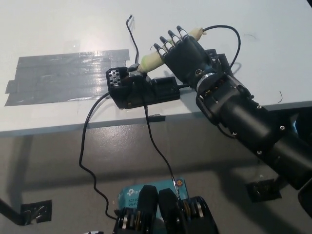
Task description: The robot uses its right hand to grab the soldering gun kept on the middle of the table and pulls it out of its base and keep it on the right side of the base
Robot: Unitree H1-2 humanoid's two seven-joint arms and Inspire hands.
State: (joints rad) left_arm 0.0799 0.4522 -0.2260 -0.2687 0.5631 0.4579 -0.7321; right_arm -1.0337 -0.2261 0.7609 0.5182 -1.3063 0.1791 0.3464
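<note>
The soldering gun [152,60] was seen at the frame's upper middle, seated in its black base [141,88] on the white tabletop [58,29]. Its pale handle ran diagonally, tip down-left in the base, cord end up-right. The right hand [183,48] was laid over the handle, fingers loosely curled, not visibly closed. No writing could be read.

Teal box [146,192] on the floor, white print (too blurred to read)
</note>
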